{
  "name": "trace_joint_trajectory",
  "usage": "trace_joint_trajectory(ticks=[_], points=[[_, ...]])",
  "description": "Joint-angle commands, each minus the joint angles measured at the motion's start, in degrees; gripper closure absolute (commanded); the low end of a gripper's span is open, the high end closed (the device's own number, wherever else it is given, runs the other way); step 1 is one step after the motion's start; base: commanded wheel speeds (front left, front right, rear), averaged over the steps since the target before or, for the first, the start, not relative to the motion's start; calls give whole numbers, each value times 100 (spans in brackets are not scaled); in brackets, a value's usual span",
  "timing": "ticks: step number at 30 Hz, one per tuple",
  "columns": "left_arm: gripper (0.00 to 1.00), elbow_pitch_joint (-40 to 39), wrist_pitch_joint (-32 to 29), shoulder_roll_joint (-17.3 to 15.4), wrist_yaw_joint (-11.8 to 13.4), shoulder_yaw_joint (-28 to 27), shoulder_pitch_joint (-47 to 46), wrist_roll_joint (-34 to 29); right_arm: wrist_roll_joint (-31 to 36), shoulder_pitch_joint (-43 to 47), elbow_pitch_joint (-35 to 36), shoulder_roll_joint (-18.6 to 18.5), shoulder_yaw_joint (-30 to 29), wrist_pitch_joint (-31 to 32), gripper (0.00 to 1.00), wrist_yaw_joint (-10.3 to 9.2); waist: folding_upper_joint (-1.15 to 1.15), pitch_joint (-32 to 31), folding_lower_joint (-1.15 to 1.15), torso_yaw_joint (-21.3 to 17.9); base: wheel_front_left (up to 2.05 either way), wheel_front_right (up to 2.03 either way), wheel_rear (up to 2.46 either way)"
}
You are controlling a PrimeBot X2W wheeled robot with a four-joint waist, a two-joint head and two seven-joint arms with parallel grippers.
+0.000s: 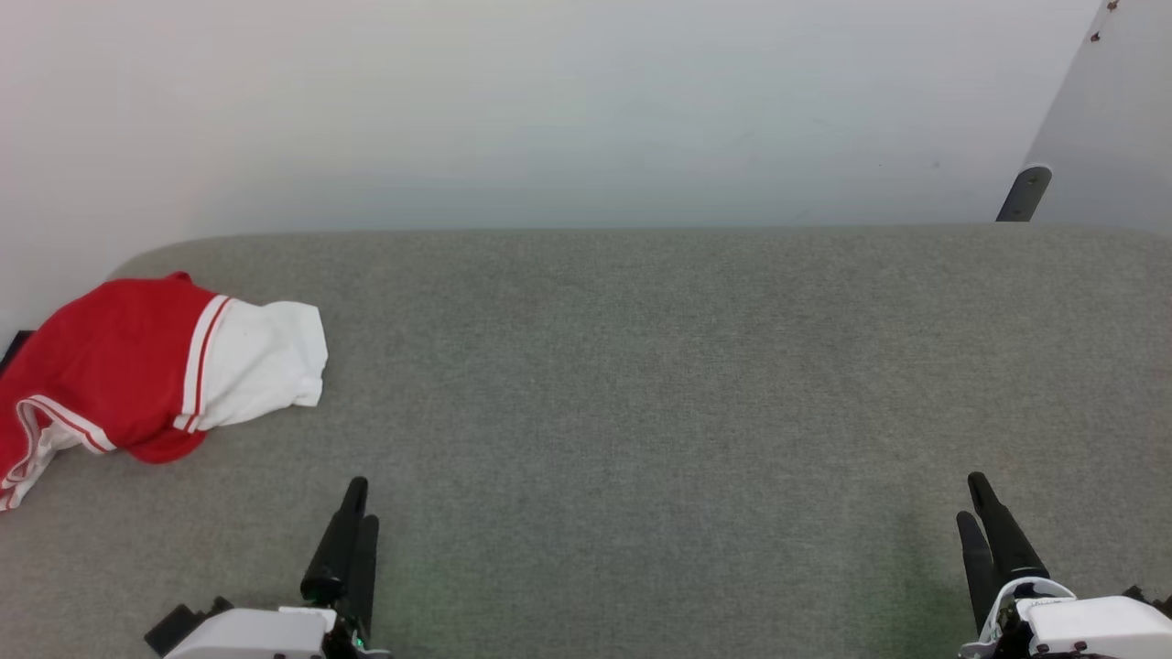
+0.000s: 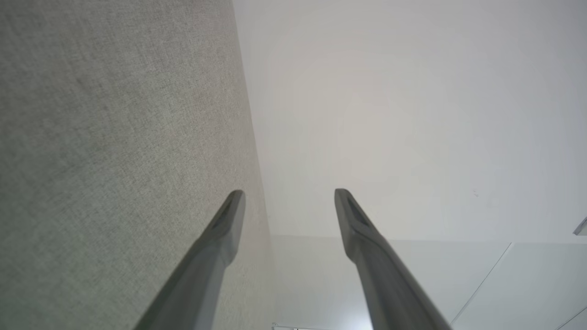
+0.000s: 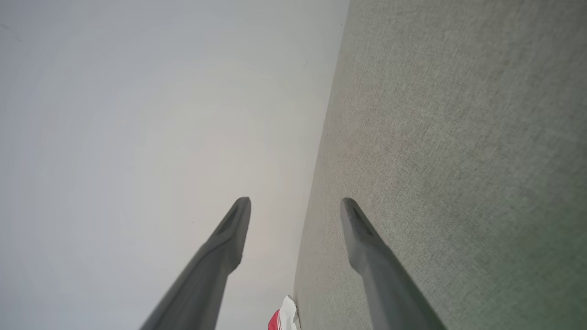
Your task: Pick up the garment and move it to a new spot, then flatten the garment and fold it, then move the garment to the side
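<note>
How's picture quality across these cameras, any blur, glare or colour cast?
Head view: even light, the garment sharp, faint green tint on the grey surface by the right end effector. Left wrist view: left end effector slightly soft, wall washed out. Right wrist view: green cast lower right.

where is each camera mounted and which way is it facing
Head view: on the head, facing forward and down at the grey surface, garment far left; left gripper and right gripper at bottom.
Left wrist view: on that wrist, along its open fingers, surface beside white wall.
Right wrist view: on that wrist, along its open fingers; shares the garment with the head view.
</note>
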State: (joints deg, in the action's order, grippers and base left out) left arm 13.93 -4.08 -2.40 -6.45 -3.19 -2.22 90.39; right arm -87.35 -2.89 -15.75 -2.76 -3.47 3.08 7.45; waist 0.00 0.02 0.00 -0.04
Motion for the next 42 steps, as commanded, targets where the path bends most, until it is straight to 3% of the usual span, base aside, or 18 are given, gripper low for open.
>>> trace_joint_trajectory(ticks=[1,17,29,42], points=[[0,-139,45,-64,24,39,-49,-69,122,-131,119,-43,36,-50,0,1,0,-4,0,0,0,0,0],[0,-409,527,-440,258,449,49,-1167,1827,-109,235,-107,95,-325,0,2,0,-83,0,4,0,0,0],[0,-468,816,-804,493,791,112,-2396,3559,-29,416,-63,-38,-366,0,2,0,-160,0,6,0,0,0],[0,-669,1057,-1007,694,870,241,-3688,4817,60,616,-51,-37,-428,0,3,0,-238,0,5,0,0,0]])
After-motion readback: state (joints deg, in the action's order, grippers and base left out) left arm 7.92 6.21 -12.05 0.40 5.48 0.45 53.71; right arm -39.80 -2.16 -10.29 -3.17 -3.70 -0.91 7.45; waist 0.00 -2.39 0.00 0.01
